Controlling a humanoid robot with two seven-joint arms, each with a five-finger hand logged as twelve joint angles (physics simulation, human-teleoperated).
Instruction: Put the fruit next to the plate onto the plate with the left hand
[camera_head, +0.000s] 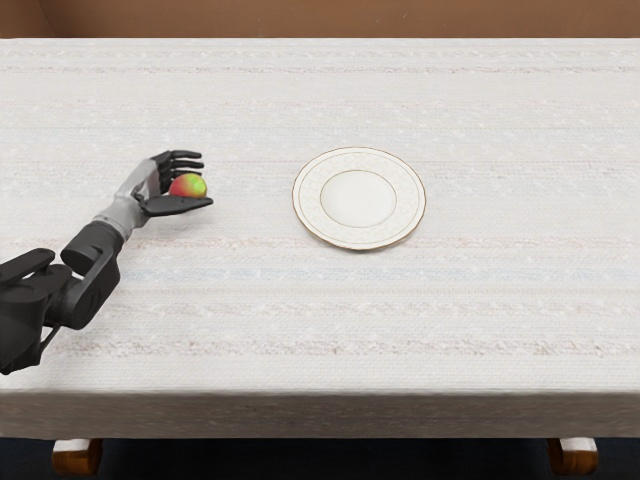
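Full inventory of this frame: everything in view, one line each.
fruit: one, red and green, left of the plate, apart from it, inside the open left hand
plate: one, white with a thin dark rim, mid-table, nothing on it
table: one, white textured top, fills most of the view
table feet: two, brown wood, bottom corners
left hand: one, black and grey, fingers open around the fruit, arm from the left edge
right hand: not in view
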